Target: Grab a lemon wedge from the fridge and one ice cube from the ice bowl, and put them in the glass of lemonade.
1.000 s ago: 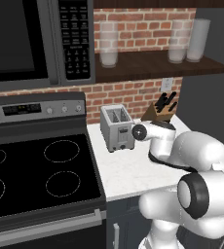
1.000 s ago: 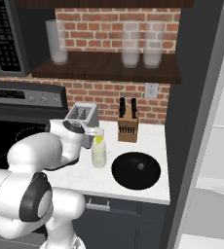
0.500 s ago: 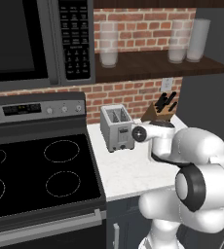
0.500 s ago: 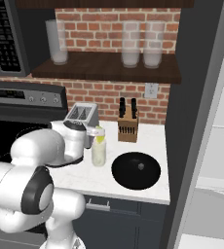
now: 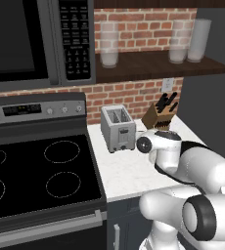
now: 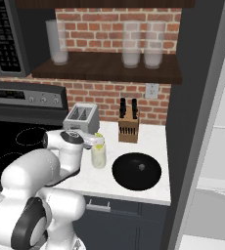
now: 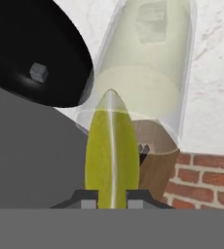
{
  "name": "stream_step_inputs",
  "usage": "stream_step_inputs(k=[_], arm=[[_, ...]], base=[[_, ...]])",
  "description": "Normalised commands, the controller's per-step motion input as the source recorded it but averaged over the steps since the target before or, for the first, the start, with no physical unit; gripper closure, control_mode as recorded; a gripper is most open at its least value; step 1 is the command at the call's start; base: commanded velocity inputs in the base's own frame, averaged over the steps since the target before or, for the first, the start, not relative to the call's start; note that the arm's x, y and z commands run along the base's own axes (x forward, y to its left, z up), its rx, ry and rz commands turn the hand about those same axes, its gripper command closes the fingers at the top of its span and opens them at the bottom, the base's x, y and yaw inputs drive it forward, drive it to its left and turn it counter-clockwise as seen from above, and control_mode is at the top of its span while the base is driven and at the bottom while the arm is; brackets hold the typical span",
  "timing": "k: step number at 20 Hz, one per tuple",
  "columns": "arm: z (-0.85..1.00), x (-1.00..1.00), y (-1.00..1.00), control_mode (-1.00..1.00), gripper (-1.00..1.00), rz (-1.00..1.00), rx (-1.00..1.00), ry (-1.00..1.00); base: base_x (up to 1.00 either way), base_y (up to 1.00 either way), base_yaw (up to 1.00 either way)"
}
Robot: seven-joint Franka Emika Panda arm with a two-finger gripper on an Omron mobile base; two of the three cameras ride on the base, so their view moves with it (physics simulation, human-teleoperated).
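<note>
A toaster [image 5: 117,128] stands on the counter beside a knife block [image 6: 128,128].

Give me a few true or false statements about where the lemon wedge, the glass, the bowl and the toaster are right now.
1. The lemon wedge is held between the fingers. True.
2. The glass of lemonade stands on the stove. False: it stands on the white counter, beside the black bowl.
3. One ice cube lies in the bowl. True.
4. The toaster sits on the shelf. False: it is on the counter; the shelf holds tall frosted glasses.
5. A knife block stands by the brick wall. True.
</note>
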Motion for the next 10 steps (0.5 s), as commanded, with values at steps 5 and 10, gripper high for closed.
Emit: stream_step_inputs(k=[5,10], arm=[[0.00,0.00,0.00,-1.00,1.00,0.00,0.00,-0.05],[0.00,0.00,0.01,-1.00,1.00,0.00,0.00,-0.03]], base=[[0.00,0.00,0.00],[0.00,0.00,0.00]])
